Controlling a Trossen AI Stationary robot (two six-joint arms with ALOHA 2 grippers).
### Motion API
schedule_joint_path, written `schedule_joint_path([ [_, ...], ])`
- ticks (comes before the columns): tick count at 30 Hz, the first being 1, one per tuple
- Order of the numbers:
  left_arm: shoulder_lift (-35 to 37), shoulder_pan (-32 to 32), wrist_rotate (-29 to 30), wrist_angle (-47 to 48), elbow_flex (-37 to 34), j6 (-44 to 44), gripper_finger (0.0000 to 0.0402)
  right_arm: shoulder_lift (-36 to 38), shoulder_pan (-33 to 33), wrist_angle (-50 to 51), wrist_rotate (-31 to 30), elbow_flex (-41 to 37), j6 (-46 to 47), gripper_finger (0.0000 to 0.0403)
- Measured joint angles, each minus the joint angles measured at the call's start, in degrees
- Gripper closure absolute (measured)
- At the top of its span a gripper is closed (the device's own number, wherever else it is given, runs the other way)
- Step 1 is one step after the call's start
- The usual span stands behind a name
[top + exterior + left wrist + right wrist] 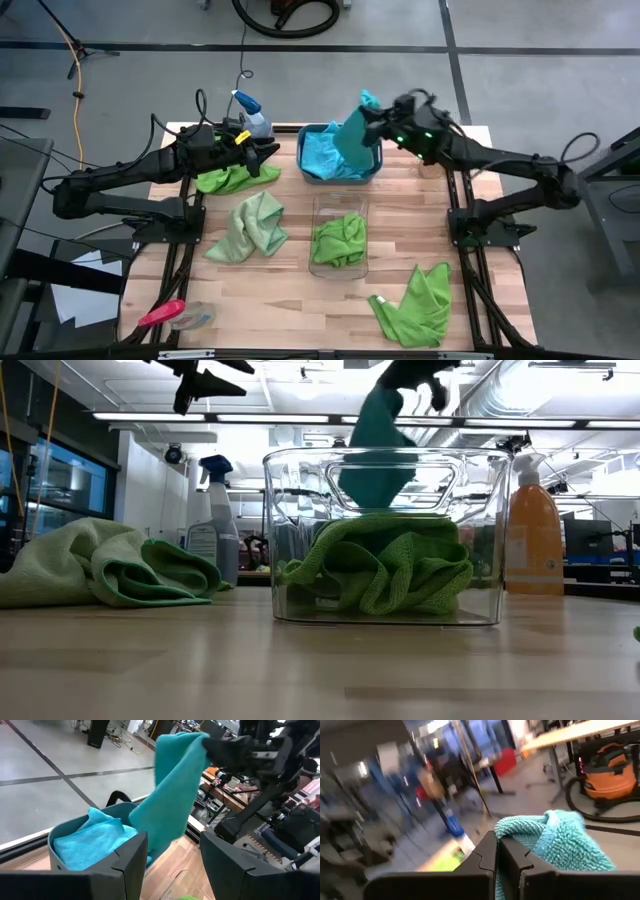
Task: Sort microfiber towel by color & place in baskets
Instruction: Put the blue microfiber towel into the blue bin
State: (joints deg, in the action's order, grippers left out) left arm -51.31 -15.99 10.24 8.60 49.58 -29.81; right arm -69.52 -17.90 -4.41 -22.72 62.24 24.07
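Note:
My right gripper is shut on a turquoise towel that hangs over the teal tub. A second turquoise towel lies inside the tub. The clear bin stands nearer on the table with a lime green towel in it. Three more green towels lie on the table: one under my left arm, one left of the clear bin, one near the front right. My left gripper is open and holds nothing; it hovers left of the tub. My right gripper pinches the turquoise towel's bunched top edge between its two shut fingers. The towel is lifted clear and hangs slack below the gripper, its lower end down at the tub's opening.
A spray bottle stands at the far edge behind my left gripper. An orange bottle shows behind the clear bin in the low view. A red-handled tool lies at the near left corner. Bare wood lies between the towels.

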Motion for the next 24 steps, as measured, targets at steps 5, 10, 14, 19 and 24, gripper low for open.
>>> schedule_joint_path([
  [5,0.0,0.0,0.0,0.0,0.0,-0.12,0.0232,-5.98,-1.77,8.71,3.18,6.73,-6.95,0.0403],
  [10,0.0,0.0,0.0,-0.02,0.0,-0.12,0.0232,-8.06,-3.77,20.7,2.82,9.22,-9.94,0.0403],
  [14,0.0,0.0,0.0,-0.02,0.0,-0.08,0.0232,-7.67,-4.66,31.1,0.28,9.33,-11.16,0.0403],
  [19,0.0,0.0,0.54,-0.02,0.0,0.01,0.0232,-7.67,-4.69,40.22,-4.63,9.33,-13.05,0.0403],
  [24,0.0,0.0,0.66,-0.02,0.0,0.01,0.0232,-7.67,-4.73,37.45,-7.31,9.33,-20.98,0.0403],
])
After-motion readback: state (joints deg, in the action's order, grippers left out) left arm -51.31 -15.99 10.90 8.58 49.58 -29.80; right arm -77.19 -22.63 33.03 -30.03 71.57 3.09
